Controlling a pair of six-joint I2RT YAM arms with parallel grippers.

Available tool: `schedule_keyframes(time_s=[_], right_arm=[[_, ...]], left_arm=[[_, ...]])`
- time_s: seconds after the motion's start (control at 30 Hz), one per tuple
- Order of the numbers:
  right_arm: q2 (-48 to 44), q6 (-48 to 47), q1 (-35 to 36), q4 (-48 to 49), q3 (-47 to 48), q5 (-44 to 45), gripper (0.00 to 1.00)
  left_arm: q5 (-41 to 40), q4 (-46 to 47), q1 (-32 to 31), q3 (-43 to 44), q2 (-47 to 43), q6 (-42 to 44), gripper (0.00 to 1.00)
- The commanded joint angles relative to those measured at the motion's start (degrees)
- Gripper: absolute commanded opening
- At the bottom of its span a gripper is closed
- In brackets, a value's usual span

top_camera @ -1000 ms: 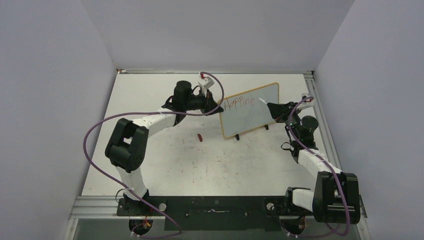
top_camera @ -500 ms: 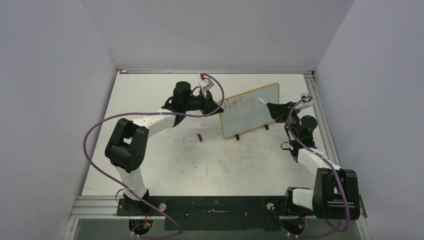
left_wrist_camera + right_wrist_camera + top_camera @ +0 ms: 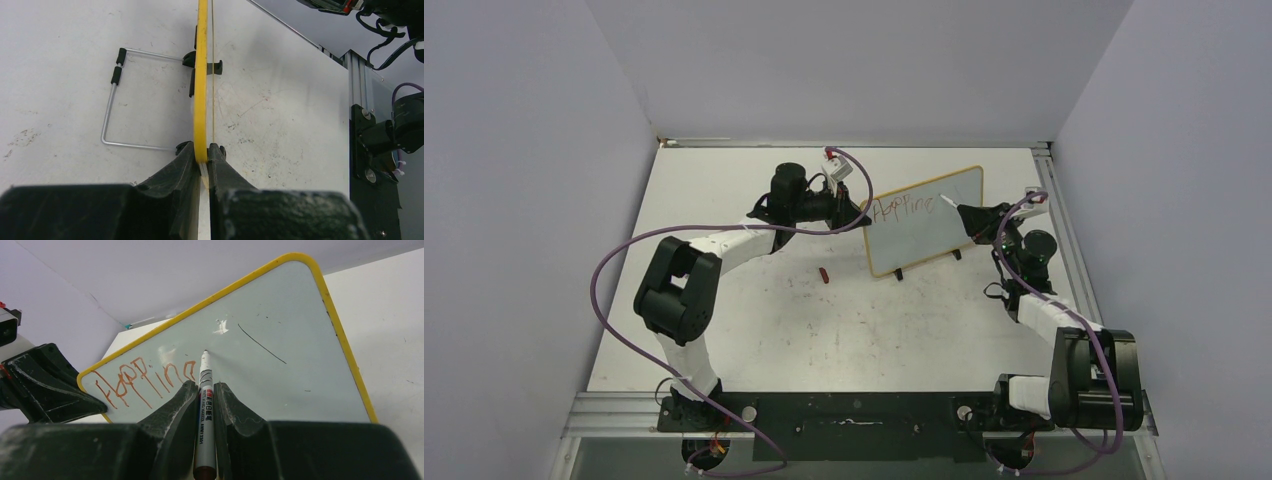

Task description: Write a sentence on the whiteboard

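The whiteboard (image 3: 929, 228) stands tilted at the back right, yellow-framed in the wrist views (image 3: 300, 365). Red handwritten letters of the sentence (image 3: 145, 380), roughly "Happine", run along its upper left (image 3: 904, 208). My left gripper (image 3: 864, 216) is shut on the board's left edge, and the left wrist view shows the frame (image 3: 201, 75) pinched between the fingers of the left gripper (image 3: 204, 152). My right gripper (image 3: 205, 387) is shut on a white marker (image 3: 205, 407). Its tip sits at the board just right of the last letter. From above, the right gripper (image 3: 964, 213) is at the board's right side.
A small red marker cap (image 3: 823, 274) lies on the table left of the board. The board's wire stand (image 3: 112, 100) and black feet (image 3: 215, 66) rest on the scuffed table. A thin black stray line (image 3: 260, 344) marks the board. The enclosure rail (image 3: 1054, 200) runs close to the right of the right arm.
The right arm's forearm and elbow have shifted slightly while the marker stays at the end of the red letters. The left arm and the board have not moved.
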Motion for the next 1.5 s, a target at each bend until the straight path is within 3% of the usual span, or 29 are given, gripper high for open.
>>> schedule_keyframes(time_s=[0.0,0.27,0.77,1.47], right_arm=[[1.26,-1.61,0.76,4.88,2.63,0.74,0.05],[2.09,-3.58,2.88,3.26,3.26,1.35,0.05],[-2.45,-9.48,5.78,-8.45,1.83,10.92,0.05],[-4.56,-12.96,10.23,-12.17,1.17,13.6,0.05]], left_arm=[[1.62,-0.95,-0.82,-0.51,-0.56,3.1,0.0],[1.81,-0.72,-0.82,-0.5,-0.74,2.91,0.0],[1.92,0.29,-0.79,-0.63,-1.05,1.95,0.0],[2.1,0.89,-0.73,-0.68,-1.43,1.42,0.0]])
